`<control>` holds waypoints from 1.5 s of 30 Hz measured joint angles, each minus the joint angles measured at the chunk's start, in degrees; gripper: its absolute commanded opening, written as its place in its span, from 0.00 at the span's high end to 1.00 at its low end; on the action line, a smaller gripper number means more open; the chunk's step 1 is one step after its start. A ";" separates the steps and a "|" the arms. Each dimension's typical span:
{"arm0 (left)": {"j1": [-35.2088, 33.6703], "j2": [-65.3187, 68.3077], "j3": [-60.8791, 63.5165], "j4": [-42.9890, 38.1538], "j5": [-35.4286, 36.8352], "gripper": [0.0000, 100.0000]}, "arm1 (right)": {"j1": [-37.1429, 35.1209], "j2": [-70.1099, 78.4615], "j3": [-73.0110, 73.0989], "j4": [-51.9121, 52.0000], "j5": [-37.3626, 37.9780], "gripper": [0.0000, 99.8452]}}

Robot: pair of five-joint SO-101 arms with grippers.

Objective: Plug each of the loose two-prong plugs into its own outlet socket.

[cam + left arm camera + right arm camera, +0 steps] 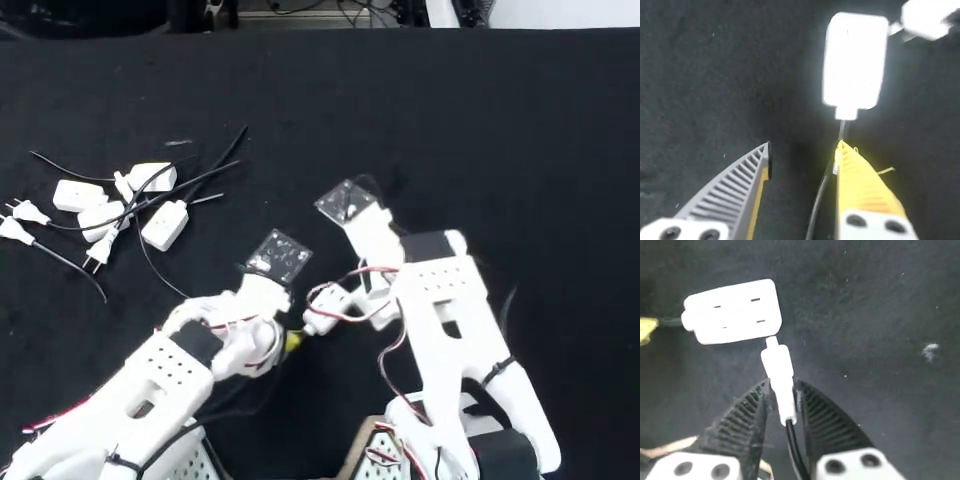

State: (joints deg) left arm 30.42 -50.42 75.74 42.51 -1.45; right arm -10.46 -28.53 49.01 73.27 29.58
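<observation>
My right gripper (781, 387) is shut on a white two-prong plug (777, 370) with a black cord. The plug's tip touches the long side of a white outlet socket (732, 310); I cannot tell if the prongs are inside. That socket (855, 60) lies just past my left gripper (802, 150), which is open, with the socket's black cord (820, 200) running along the yellow finger (860, 190). In the high view both grippers meet near the table's middle front, around the socket (322, 318).
At the left of the black table (480, 130) lies a pile of several white sockets (165, 225) and loose plugs (30, 212) with tangled black cords. The right and far parts of the cloth are bare.
</observation>
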 measured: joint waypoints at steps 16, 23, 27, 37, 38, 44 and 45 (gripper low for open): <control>-3.52 -0.09 -1.49 4.04 -1.76 0.79 | -7.12 0.00 -14.07 10.29 3.69 0.99; -3.60 -0.09 2.02 0.35 -2.02 0.79 | -12.04 13.45 -26.37 20.48 1.67 0.99; -3.69 -0.09 2.02 0.26 -2.02 0.79 | -12.04 24.00 -36.40 24.70 -1.93 0.99; -8.35 -0.09 2.02 0.44 -2.11 0.79 | -11.96 36.75 -44.31 25.67 -6.07 0.99; -8.35 -0.09 2.02 0.44 -2.11 0.79 | -11.96 36.84 -44.40 25.67 -5.54 0.99; -8.44 -0.09 2.02 0.44 -2.11 0.79 | -11.96 37.01 -44.40 25.67 -2.81 0.99; -8.53 -0.09 2.02 0.44 -2.11 0.79 | -11.96 37.01 -44.40 25.67 -2.37 0.99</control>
State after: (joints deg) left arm 21.89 -50.51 77.76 42.95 -3.56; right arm -22.42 8.48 4.62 98.95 27.21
